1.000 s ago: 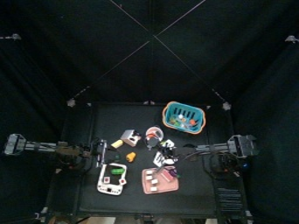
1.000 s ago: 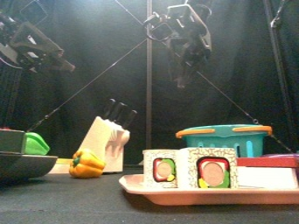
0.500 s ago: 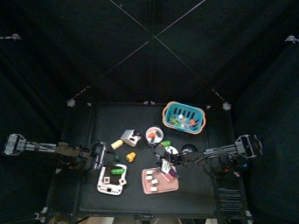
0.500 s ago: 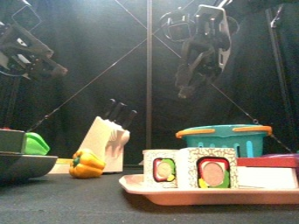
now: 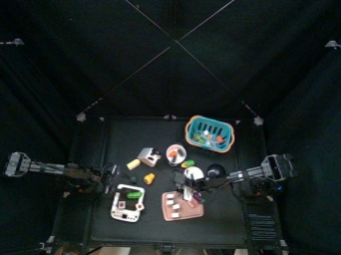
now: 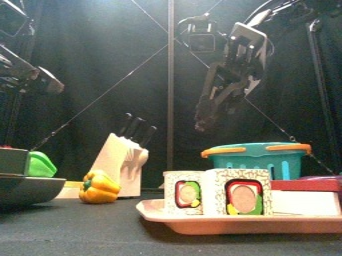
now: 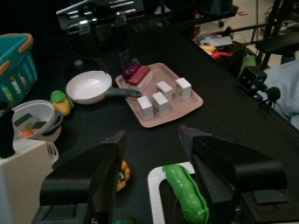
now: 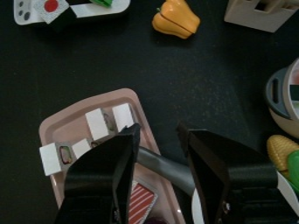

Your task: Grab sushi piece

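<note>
Several sushi pieces (image 6: 247, 192) (image 8: 96, 123) (image 7: 163, 93) stand in a row on a pink tray (image 6: 241, 216) (image 5: 177, 206) at the table's front right. My right gripper (image 6: 214, 108) (image 8: 158, 133) hangs open high over the tray, tilted, with nothing between its fingers. In the right wrist view the sushi lies just beside its jaws. In the top view the right gripper (image 5: 197, 180) sits over the tray's back edge. My left gripper (image 7: 152, 150) (image 5: 100, 179) is open and holds nothing, up at the left, away from the tray.
A knife block (image 6: 124, 160) and a yellow pepper (image 6: 98, 185) stand left of the tray. A teal basket (image 6: 258, 157) is behind it at the right. A white bowl (image 7: 91, 86), a green vegetable (image 7: 183, 191) and a white tray (image 5: 130, 203) lie nearby.
The right gripper has swung right and tilted over the pink tray, dropping a little. The left arm has drifted down and left. Nothing was grasped.
</note>
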Controlling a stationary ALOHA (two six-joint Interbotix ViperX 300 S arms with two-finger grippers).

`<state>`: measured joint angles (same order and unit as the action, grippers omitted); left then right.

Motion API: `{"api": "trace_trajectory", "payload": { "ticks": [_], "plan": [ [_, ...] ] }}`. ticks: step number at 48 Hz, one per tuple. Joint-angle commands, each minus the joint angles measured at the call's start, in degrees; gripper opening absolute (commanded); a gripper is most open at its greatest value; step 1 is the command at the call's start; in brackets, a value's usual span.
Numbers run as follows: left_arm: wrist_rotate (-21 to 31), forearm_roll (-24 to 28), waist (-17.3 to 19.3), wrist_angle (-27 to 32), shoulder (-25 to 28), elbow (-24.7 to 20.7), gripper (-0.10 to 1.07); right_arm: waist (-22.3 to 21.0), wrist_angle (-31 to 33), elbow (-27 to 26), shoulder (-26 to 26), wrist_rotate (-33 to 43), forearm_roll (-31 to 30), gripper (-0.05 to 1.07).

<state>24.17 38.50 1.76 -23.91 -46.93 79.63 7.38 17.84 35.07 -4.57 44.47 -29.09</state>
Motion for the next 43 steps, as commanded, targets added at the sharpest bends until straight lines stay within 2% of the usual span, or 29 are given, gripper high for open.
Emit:
{"api": "trace_trajectory", "payload": {
  "ticks": [1, 8, 14, 23, 33, 43],
  "plan": [
    [-1.8, -2.9, 0.3, -2.3, 1.3, 0.0, 0.88, -0.1, -0.8, -1.1, -0.6, 0.3, -0.1, 0.78],
    [-6.4, -11.2, 0.3, -4.3, 5.8, 0.1, 0.88, -0.1, -2.2, -0.6, -0.4, 0.4, -0.1, 0.78],
    [-10.2, -15.1, -0.1, -4.7, 11.5, -2.0, 0.88, -0.1, -3.4, -0.8, -0.4, 0.4, -0.1, 0.78],
    [-12.0, -15.6, -0.8, -4.7, 17.3, -5.7, 0.88, 0.0, -4.6, -0.9, -0.4, 0.5, 0.4, 0.78],
    [-11.7, -15.7, -1.8, -4.7, 17.8, -6.9, 0.88, 0.9, -6.6, 0.1, 0.4, 0.5, 1.0, 0.78],
    [-11.8, -15.9, -2.9, -4.3, 17.8, -6.9, 0.88, 1.4, -6.6, -0.6, 4.4, -0.2, 0.8, 0.78]
  ]
}}
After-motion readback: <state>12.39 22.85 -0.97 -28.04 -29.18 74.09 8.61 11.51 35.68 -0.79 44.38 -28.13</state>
